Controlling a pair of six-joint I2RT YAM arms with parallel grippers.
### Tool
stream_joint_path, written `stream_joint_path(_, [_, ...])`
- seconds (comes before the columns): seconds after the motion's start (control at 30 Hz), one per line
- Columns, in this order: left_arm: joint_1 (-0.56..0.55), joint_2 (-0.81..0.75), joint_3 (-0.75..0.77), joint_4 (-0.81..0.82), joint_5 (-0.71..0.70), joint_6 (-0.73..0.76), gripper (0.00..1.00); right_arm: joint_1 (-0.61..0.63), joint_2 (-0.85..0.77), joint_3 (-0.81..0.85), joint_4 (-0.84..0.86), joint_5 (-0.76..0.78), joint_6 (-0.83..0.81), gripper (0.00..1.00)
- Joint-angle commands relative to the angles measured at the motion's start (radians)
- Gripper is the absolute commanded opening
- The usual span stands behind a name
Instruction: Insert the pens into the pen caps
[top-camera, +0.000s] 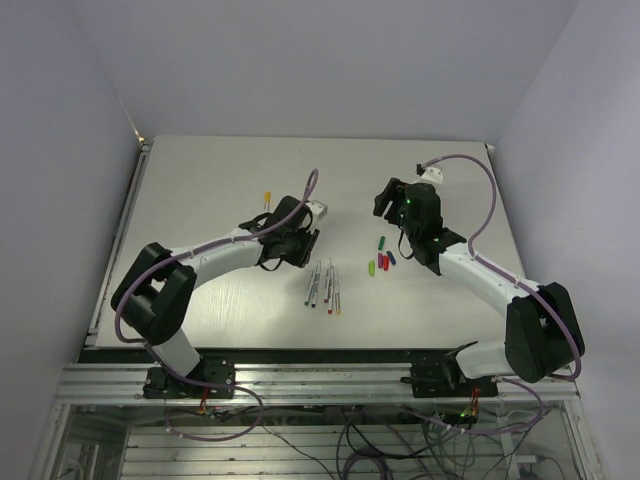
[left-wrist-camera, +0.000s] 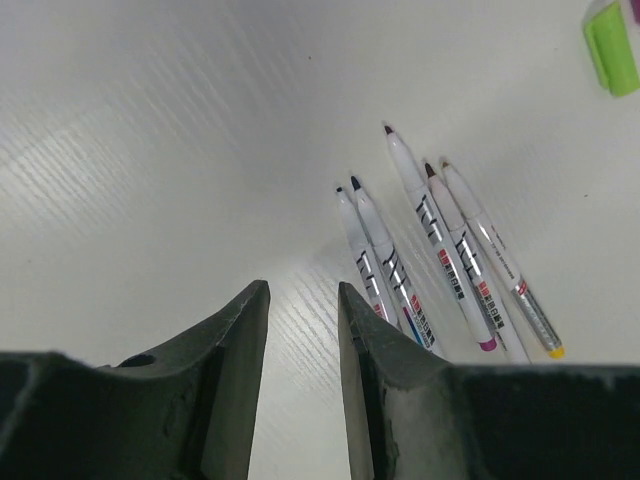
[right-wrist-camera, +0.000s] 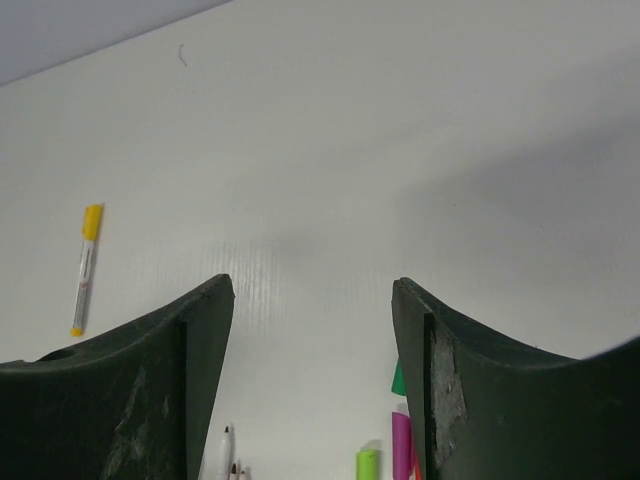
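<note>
Pickup looks pending: your left gripper (left-wrist-camera: 303, 290) hovers narrowly parted, empty, near the pens (left-wrist-camera: 442, 250); right gripper (right-wrist-camera: 312, 290) gapes empty (caps (top-camera: 381, 262) nearby). Grasp one pen next.

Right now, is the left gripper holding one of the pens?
No: in the left wrist view the left gripper has nothing between its parted jaws, and the pens lie on the table beyond it.

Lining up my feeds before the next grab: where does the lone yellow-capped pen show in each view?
Top external: yellow-capped pen lies alone, upper left of centre.
Left wrist: not in it.
Right wrist: at the left edge, roughly upright.
Shared landmark: light green cap, top right in left wrist, bottom centre in right wrist.
</note>
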Motion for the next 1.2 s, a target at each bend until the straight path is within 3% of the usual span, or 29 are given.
stream_joint_path(0.0, [-0.029, 0.035, -0.001, -0.014, 0.028, 0.045, 0.44, 0.003, -0.014, 0.004, -0.010, 0.015, 0.005, 0.64])
stream_joint_path(0.63, [-0.127, 0.056, -0.005, -0.070, 0.049, -0.014, 0.44, 0.003, -0.015, 0.001, -0.027, 0.002, -0.014, 0.65])
stream_joint_path(1.17, [-0.161, 0.030, -0.038, -0.073, -0.047, -0.057, 0.45, 0.002, -0.022, -0.019, -0.021, -0.015, -0.007, 0.66])
